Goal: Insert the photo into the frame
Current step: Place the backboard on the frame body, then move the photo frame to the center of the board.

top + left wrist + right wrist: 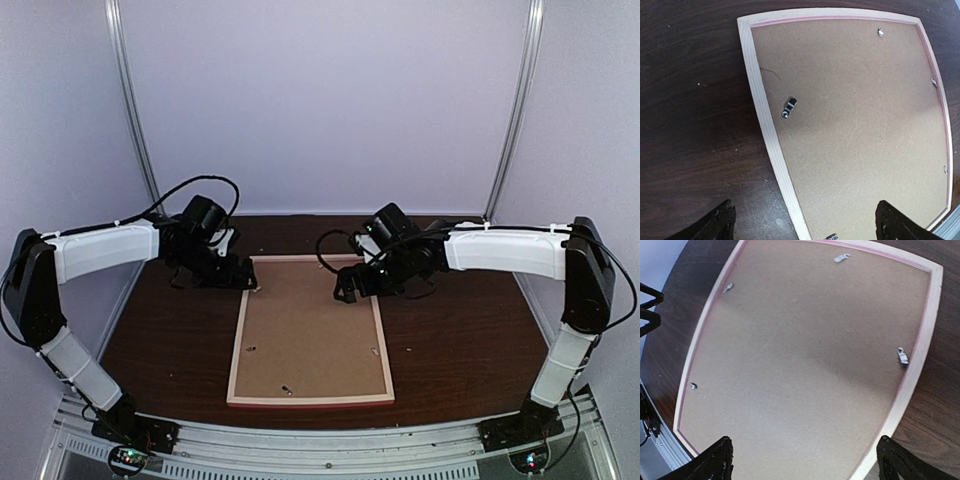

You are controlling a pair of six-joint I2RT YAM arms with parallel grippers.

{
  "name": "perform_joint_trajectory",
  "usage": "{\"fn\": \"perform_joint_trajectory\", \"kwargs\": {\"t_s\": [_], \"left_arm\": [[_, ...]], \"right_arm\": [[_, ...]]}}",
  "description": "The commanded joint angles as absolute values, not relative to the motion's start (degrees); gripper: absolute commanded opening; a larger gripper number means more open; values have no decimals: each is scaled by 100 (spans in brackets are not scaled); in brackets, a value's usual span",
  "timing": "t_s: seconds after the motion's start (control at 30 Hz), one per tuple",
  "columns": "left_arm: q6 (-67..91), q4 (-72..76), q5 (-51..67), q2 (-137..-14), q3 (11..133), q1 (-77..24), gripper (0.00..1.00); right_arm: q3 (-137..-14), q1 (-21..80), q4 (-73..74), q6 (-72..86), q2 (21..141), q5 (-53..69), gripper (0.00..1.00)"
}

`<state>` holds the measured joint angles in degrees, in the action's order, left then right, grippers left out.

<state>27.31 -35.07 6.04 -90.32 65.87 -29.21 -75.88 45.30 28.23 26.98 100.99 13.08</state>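
The frame [239, 345] lies face down in the middle of the table, pale wood back up, with a thin pink line along its inner edge [767, 125] [918, 360]. A brown backing board [310, 335] [855, 115] [800, 355] fills it. The photo is hidden from every view. My left gripper [236, 276] [807, 223] hovers open over the frame's far left corner, one finger over the table and one over the board. Over the far right part, my right gripper [350, 290] [802, 461] also stands open. Neither holds anything.
Small metal tabs [788, 107] [902, 356] sit on the backing board near the bars. The dark wooden table [450, 330] shows on both sides of the frame. White walls close in the back and sides; a metal rail [330, 450] runs along the near edge.
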Motion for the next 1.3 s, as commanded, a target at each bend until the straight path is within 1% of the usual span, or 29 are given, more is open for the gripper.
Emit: {"fn": "perform_joint_trajectory", "kwargs": {"t_s": [0.0,0.17,0.4,0.6,0.93,1.13,1.27], "left_arm": [[2661,-3419,993,-9245,6538,-2793,98],[2603,-3419,1209,-9614,6608,-2736,97],[2520,-3375,1223,-9999,6573,-2638,88],[2443,-3237,1388,-10254,6524,-2637,72],[2431,-2967,1777,-10531,6397,-2637,51],[2482,-2750,2203,-10560,6260,-2650,37],[2487,-2737,2198,-10573,6240,-2802,31]], "right_arm": [[-7561,4382,3348,2485,9998,682,100],[-7345,4212,3295,2548,10040,722,100],[-7054,4063,3006,2618,10216,1071,96],[-6996,4034,2813,2661,10471,1324,92],[-6916,4028,2646,2735,10702,1448,89],[-6743,4033,2540,2812,10671,1470,87],[-6668,4027,2560,2826,10640,1413,85]]}}
